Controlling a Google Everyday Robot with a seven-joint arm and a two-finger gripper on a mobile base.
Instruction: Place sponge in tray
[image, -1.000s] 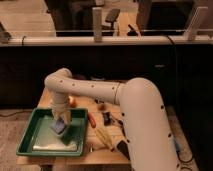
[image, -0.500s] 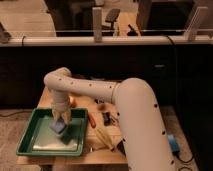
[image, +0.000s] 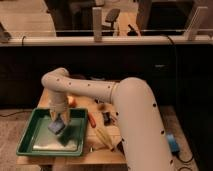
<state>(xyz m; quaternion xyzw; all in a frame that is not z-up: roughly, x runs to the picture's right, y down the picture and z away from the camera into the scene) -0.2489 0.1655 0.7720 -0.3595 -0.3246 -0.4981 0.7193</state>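
Observation:
The green tray (image: 37, 142) lies on the left part of the small wooden table. The blue sponge (image: 56, 127) is inside the tray, near its upper middle, at the tip of my gripper (image: 58, 120). My white arm reaches from the lower right, bends over the table and points down into the tray. The gripper is right over the sponge, touching or nearly touching it.
To the right of the tray lie an orange-red item (image: 92, 120), a small dark object (image: 106, 118) and a yellowish item (image: 103, 135). An orange object (image: 73, 101) sits behind the tray. A glass railing and a dark wall stand behind the table.
The gripper and sponge have stayed over the same spot in the tray; the arm's elbow has shifted slightly. The gripper has opened and let go of the sponge.

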